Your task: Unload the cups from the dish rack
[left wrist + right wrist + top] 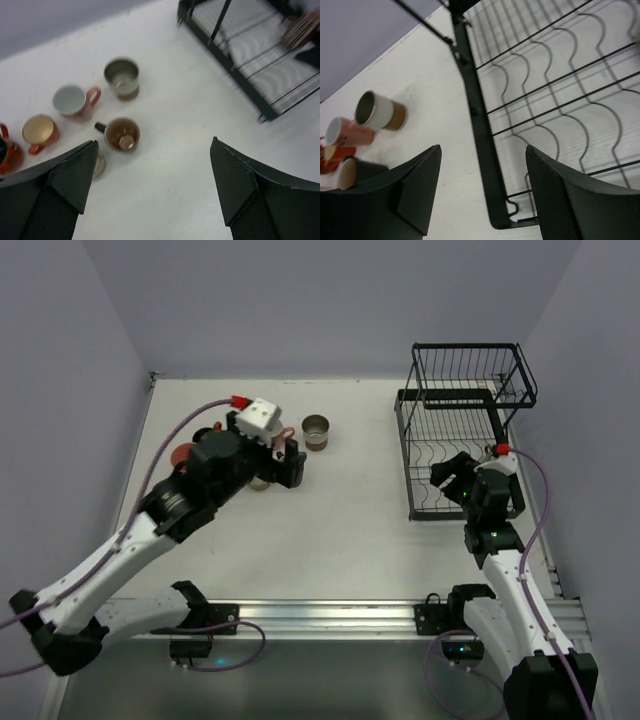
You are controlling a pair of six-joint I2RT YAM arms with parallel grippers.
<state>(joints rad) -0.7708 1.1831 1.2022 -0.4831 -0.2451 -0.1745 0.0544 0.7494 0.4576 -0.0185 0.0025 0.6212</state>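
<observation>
The cups (121, 76) stand on the table (350, 510) well left of the dish rack (407, 455), the left gripper (154, 150) above them, spread wide and empty. The right gripper (484, 155), fingers parted on nothing, hangs over that rack's lower tray

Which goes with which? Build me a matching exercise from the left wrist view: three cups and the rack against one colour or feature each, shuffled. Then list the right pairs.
Column one:
1. pink cup
2. cup nearest the rack
3. dark brown cup
4. dish rack

Column two:
a. black wire
b. handle pointing left
c. pale inside, handle pointing right
d. no handle

Pairs: 1-c, 2-d, 3-b, 4-a.
</observation>
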